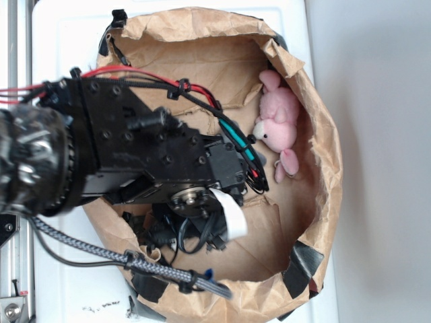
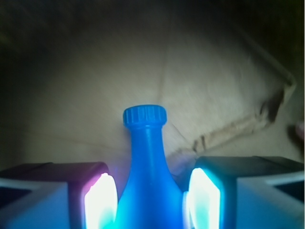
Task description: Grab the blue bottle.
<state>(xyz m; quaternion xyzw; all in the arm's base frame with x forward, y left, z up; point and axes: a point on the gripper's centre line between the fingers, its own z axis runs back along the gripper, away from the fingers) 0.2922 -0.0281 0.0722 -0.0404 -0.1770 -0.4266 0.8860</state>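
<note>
Now | blue bottle (image 2: 145, 176) between gripper (image 2: 151, 200) pads, inside paper bag (image 1: 316, 202) | clamped or merely straddling — you cannot tell | risk: tapered shoulder slips out — grip lower.

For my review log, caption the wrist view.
Blue bottle sits between the tool's glowing pads, over brown paper.

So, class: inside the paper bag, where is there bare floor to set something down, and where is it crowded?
Bare floor lies below the pink toy, toward the bag's lower right wall. The left is crowded: the arm fills it, its gripper straddling the blue bottle.
</note>
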